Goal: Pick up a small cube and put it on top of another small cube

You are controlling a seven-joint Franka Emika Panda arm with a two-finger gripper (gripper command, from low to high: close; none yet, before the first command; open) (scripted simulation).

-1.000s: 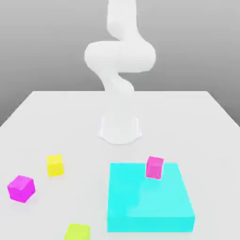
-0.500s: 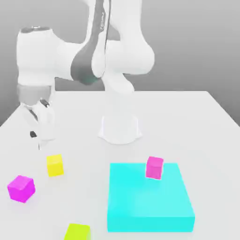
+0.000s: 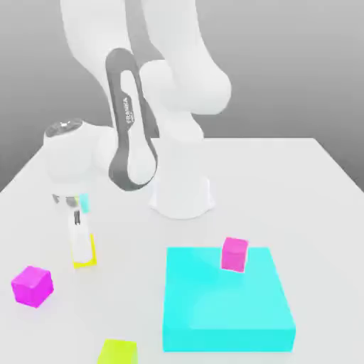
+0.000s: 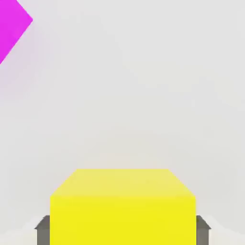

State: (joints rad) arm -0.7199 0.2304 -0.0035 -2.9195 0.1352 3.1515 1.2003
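Observation:
A small yellow cube (image 3: 87, 262) rests on the white table at the exterior view's left. My gripper (image 3: 83, 245) has come straight down over it and hides most of it, with a white finger (image 3: 80, 238) in front. In the hand view the yellow cube (image 4: 123, 210) sits between the two dark pads (image 4: 43, 229), which press on its opposite sides, so the gripper is shut on it. A magenta cube (image 3: 32, 286) lies nearer the front left and shows as a magenta corner (image 4: 12, 28) in the hand view. A second magenta cube (image 3: 234, 254) stands on a cyan block.
The large flat cyan block (image 3: 227, 306) takes up the front right of the table (image 3: 284, 185). A yellow-green cube (image 3: 117, 352) sits at the front edge. The arm's white base (image 3: 182, 195) stands mid-table behind the cubes.
The arm swung in from out of view, dropped onto the yellow cube at the left, and the fingers closed on its sides. No cube has shifted.

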